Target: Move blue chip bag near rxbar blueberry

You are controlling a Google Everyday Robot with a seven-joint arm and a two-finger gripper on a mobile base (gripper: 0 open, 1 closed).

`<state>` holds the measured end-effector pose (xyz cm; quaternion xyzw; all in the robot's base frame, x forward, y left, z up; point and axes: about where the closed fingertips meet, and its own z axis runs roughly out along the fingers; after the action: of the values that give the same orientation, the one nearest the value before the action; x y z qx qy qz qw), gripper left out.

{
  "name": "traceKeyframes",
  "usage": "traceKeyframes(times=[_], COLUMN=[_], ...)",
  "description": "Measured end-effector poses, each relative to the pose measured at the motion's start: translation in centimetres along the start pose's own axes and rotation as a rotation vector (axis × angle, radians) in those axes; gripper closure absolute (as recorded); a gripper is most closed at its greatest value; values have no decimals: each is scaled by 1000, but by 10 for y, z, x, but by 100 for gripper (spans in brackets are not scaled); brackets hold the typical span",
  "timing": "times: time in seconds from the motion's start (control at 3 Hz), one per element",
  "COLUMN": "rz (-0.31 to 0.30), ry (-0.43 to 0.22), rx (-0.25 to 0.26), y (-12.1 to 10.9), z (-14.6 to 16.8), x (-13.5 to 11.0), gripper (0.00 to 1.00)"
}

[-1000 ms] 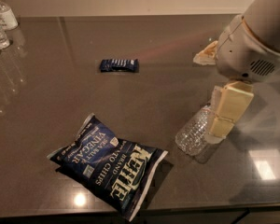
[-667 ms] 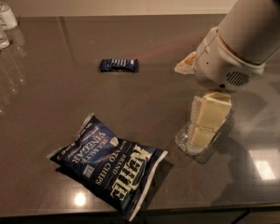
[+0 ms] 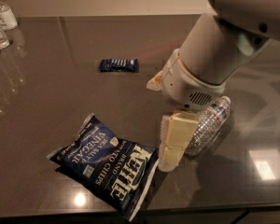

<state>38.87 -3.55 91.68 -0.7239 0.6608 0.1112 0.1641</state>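
pointing down, the pincer (image 3: 170,161) hangs beside the blue chip bag (image 3: 102,164).

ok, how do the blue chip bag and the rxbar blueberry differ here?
Size: the blue chip bag is far larger than the rxbar blueberry. Pose: bag crinkled, angled, near edge; bar flat, farther back. The gripper hangs beside the bag, far from the bar. Both dark blue, white lettering.

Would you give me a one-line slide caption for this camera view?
Gripper beside the blue chip bag, rxbar blueberry farther back on the dark table, plastic bottle lying nearby.
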Motion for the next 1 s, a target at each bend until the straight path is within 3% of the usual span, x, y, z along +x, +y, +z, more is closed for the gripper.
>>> traceKeyframes(times=[1.0], rz=[-31], ry=[-1], rx=[-26], y=[11], z=[53], x=[-29], gripper=[0])
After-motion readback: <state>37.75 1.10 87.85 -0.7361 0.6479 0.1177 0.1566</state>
